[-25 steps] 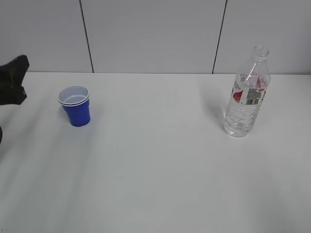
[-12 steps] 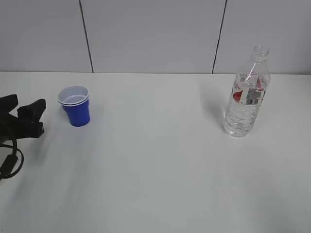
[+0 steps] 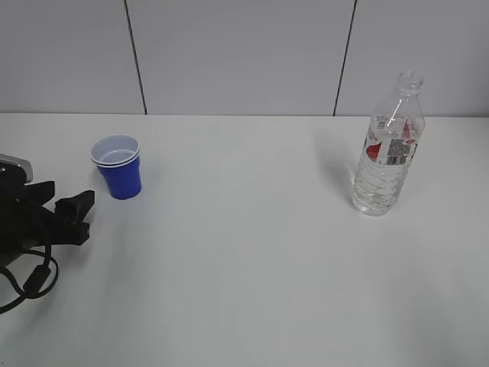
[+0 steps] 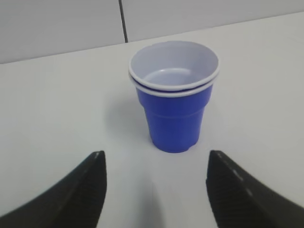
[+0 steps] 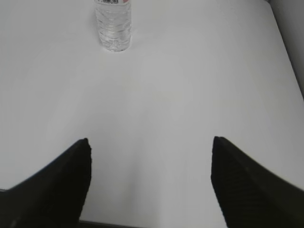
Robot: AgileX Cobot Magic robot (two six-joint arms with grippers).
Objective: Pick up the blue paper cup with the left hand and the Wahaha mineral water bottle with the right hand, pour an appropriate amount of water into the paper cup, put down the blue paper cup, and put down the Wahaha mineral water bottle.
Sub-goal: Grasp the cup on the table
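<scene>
The left hand [image 3: 76, 214] is held wide open just short of the blue paper cup [image 3: 118, 166], nothing touched. The right hand [image 5: 149, 178] is spread empty, well apart from the Wahaha mineral water bottle [image 3: 387, 149] standing upright on the table [image 3: 244, 260].

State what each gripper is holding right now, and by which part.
Nothing is held. The left gripper is open, short of the blue paper cup. The right gripper is open, far from the Wahaha mineral water bottle.

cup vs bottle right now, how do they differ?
The blue paper cup is short, opaque and wide-mouthed; the Wahaha mineral water bottle is tall, clear and narrow-necked. The cup is plain blue with a doubled white rim; the bottle has a red and white label. The left tool is near the cup; nothing is near the bottle. Both stand upright, uncovered, ungripped.
</scene>
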